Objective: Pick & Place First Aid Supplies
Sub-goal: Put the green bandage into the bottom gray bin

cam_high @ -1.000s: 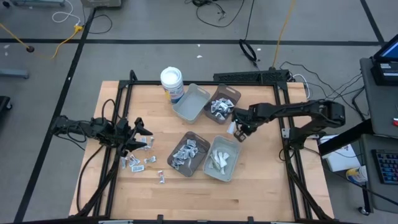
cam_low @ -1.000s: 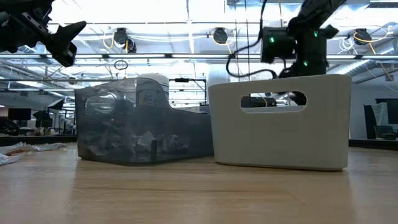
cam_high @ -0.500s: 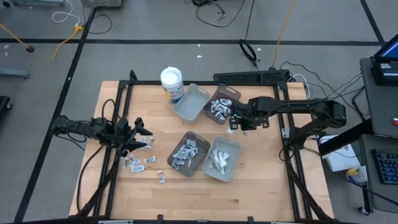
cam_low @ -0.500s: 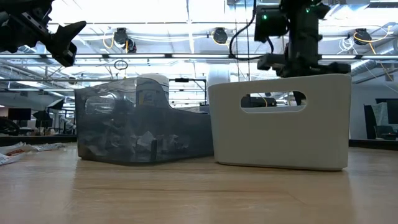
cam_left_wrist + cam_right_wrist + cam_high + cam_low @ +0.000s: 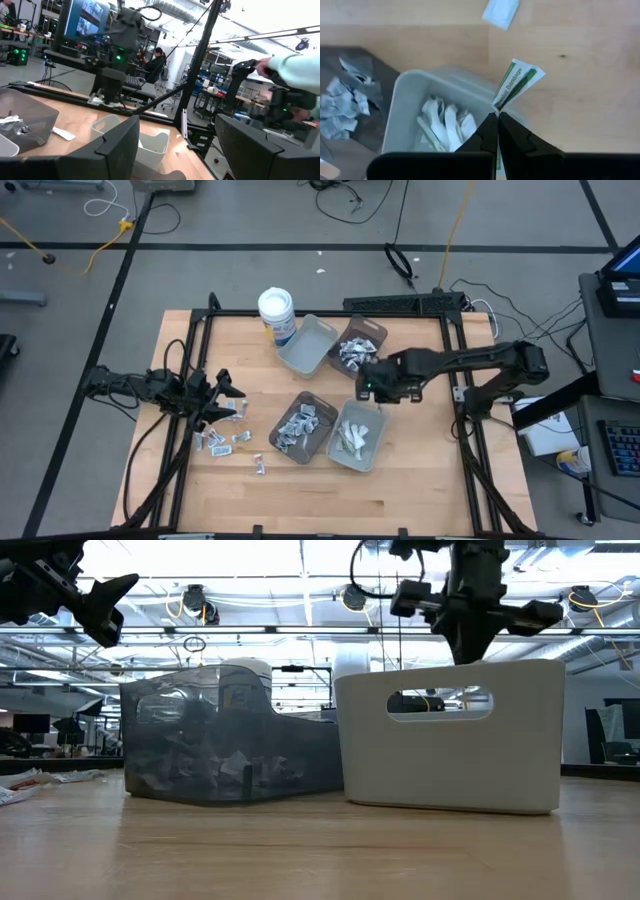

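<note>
Pale wooden bench (image 5: 400, 470) carries our four trays. Our right end effector (image 5: 497, 116) hangs above the light grey tray (image 5: 407, 100), fingers pinched tight on a green-printed bandage packet (image 5: 516, 82). Our left end effector (image 5: 228, 387) waits with fingers spread wide over loose packets (image 5: 222, 438) near the bench's left edge.
</note>
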Motion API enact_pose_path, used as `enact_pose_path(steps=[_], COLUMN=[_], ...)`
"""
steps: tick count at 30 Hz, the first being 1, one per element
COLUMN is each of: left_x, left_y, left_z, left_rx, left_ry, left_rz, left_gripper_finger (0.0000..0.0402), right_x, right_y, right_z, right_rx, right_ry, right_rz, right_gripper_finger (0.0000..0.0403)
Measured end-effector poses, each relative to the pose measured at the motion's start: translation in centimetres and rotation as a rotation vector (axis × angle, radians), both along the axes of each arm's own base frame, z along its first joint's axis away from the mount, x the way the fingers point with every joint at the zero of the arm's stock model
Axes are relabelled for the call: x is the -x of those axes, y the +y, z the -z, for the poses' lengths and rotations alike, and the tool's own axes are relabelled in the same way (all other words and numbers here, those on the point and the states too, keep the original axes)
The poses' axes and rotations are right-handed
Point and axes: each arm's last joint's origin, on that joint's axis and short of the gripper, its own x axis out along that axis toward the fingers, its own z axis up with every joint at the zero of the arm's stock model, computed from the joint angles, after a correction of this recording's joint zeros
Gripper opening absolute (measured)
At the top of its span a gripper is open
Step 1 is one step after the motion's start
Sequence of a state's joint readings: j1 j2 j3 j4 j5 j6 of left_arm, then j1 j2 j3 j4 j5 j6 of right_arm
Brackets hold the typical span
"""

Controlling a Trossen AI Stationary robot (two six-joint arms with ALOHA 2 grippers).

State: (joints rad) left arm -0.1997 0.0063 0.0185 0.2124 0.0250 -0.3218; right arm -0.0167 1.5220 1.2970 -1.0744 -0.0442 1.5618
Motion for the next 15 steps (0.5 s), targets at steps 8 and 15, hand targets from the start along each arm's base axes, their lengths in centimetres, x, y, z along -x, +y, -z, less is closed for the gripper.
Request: enact_pose_path(steps=[8, 15], left_x=[0.0, 0.0], left_y=[0.0, 0.0], left_z=[0.0, 0.0], left_rx=[0.0, 0.0], left_ry=[0.001, 0.0], left_rz=[0.0, 0.0], left_gripper_finger=[0.0267, 0.0267], right_x=[-3.0, -5.3], right_y=[4.0, 7.1], right_z=[-0.3, -0.3], right_rx=[0.037, 0.038], right_ry=[-0.012, -0.027], right_rz=[-0.048, -0.066], right_gripper_finger=[0.0, 0.0])
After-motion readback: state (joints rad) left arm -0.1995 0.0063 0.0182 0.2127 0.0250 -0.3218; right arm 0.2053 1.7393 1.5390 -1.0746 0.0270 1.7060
